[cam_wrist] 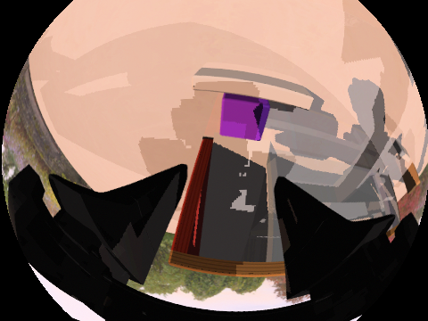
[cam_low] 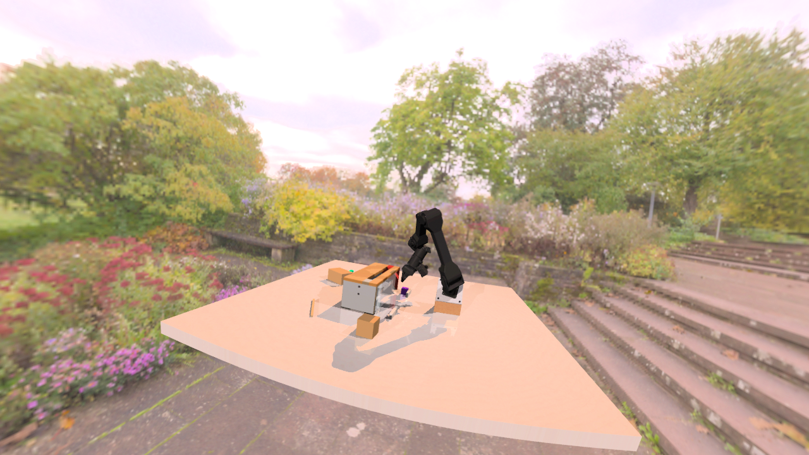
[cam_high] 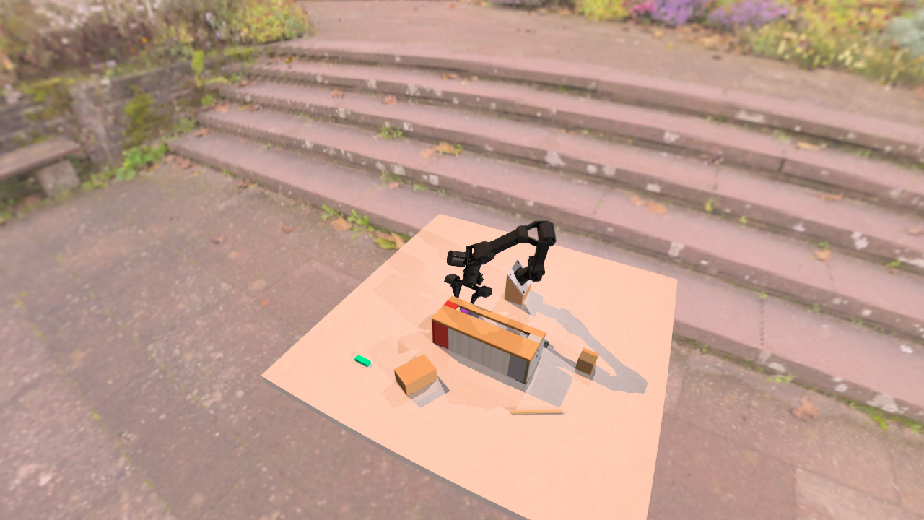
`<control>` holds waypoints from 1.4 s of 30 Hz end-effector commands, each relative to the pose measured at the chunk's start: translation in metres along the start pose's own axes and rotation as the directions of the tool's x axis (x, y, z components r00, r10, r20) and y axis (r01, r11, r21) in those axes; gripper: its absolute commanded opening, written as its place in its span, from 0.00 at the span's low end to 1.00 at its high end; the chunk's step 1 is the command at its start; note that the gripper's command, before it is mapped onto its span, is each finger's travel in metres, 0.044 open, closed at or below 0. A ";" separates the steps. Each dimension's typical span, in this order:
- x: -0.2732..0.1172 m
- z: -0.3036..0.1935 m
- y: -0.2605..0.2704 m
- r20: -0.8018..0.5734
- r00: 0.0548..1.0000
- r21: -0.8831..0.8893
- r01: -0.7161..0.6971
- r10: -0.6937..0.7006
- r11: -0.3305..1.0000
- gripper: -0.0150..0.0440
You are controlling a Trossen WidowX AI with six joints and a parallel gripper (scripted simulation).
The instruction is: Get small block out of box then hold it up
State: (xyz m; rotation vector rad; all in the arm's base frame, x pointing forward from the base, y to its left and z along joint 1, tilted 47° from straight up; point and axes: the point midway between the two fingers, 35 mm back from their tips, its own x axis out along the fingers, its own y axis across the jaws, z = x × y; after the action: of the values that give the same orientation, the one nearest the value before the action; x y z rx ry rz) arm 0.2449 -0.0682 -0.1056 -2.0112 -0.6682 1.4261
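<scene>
- We judge the getting-out part done: the purple block [cam_high: 464, 311] [cam_low: 404, 291] [cam_wrist: 242, 117] appears to lie on the counter [cam_high: 581, 465] [cam_low: 452, 368] [cam_wrist: 134, 53], outside the box [cam_high: 484, 333] [cam_low: 359, 297] [cam_wrist: 227, 267], by its red left end on the far side, facing the arm's base.
- The top view shows us only a bit of purple through the slot in the box's roof; the exterior and wrist views place it outside.
- Beside the block runs a low pale rail [cam_low: 408, 292] [cam_wrist: 254, 85]; we cannot tell whether the two touch.
- Our jaws [cam_high: 465, 299] [cam_low: 413, 276] are spread, with nothing between them, low near the box's left end, and the block is ahead of them in the wrist view.
- The box stands upright, and the large orange block [cam_high: 416, 373] [cam_low: 338, 275], small orange block [cam_high: 586, 362] [cam_low: 367, 326] and green piece [cam_high: 362, 360] [cam_low: 351, 270] are all on the counter.
- Left to do: line up with the block, bring the jaws around it, close, lift, and hold it still well clear of the box.
- We would watch the finger nearest the clear front, which could nudge the box, and the rail, which may hinder a low grip.
</scene>
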 end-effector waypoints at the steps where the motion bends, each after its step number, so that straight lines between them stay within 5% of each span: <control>1: 0.009 0.006 -0.002 0.006 1.000 0.011 0.011 -0.011 1.000 0.74; 34: 0.054 0.027 -0.004 0.005 1.000 0.011 0.014 -0.014 1.000 0.74; 42: 0.054 0.027 -0.004 0.005 1.000 0.011 0.014 -0.014 1.000 0.38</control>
State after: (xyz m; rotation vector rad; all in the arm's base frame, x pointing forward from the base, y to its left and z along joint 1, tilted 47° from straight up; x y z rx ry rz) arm 0.2361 -0.0249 -0.1449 -1.9991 -0.6744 1.4250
